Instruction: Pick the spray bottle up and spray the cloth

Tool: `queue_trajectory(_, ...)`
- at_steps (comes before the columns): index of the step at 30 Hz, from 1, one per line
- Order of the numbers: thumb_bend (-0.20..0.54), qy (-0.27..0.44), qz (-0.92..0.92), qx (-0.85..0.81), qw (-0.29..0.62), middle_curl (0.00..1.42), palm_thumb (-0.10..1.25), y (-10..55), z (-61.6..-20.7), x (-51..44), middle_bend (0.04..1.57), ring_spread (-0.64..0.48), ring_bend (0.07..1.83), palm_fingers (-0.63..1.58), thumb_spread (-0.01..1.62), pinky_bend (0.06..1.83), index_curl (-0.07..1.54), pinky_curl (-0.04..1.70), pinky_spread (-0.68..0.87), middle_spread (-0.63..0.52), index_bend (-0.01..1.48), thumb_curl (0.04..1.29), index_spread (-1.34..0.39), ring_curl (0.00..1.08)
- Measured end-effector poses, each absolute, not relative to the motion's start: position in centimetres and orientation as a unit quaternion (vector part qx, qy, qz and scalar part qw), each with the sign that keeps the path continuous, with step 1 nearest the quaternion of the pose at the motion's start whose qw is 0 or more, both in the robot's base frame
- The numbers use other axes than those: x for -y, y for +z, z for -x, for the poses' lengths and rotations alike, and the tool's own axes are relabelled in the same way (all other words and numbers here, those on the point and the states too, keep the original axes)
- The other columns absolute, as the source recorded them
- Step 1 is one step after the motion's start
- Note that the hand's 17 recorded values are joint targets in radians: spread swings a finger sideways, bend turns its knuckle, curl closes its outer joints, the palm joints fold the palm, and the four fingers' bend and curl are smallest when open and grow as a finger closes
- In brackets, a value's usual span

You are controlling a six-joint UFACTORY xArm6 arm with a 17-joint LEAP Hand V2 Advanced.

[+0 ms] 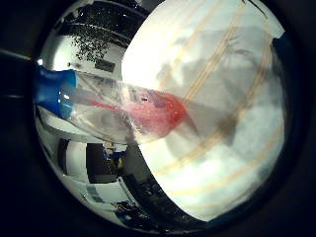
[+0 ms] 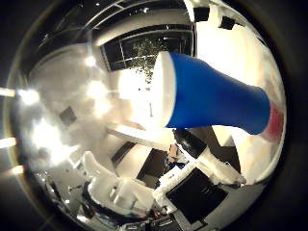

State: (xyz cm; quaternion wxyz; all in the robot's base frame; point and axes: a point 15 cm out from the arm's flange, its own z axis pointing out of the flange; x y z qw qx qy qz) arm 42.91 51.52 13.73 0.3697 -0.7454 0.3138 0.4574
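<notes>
A clear spray bottle [image 1: 128,109] with red liquid at one end and a blue spray head [image 2: 212,96] lies across my palm and fills much of both views. In the right little finger side palm view it hangs above a white cloth [image 1: 232,89] with pale yellow stripes, and shadows fall on the cloth beside it. White and black parts of my hand [image 2: 188,183] reach in beside the blue head in the right thumb side palm view. My fingers seem curled round the bottle.
The cloth covers most of the surface under the bottle. Past its edge is a dim room [image 1: 104,158] with furniture. The right thumb side palm view shows bright ceiling lights [image 2: 91,91] and a dark window [image 2: 144,43].
</notes>
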Motion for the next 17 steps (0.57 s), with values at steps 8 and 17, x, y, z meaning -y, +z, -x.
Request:
queue_trajectory(8,-0.023,0.424,0.765,-0.300,0.381,0.36,0.72,17.7,-44.7,-49.1,0.41,0.03,0.62,0.18,1.05,0.42,0.38,0.47,0.40,0.00,0.17,0.44,-0.28,0.30)
queue_trajectory(17,-0.023,0.408,0.769,-0.314,0.379,0.36,0.71,20.8,-43.2,-44.7,0.37,0.04,0.57,0.21,1.06,0.40,0.34,0.40,0.40,0.00,0.17,0.43,-0.27,0.29)
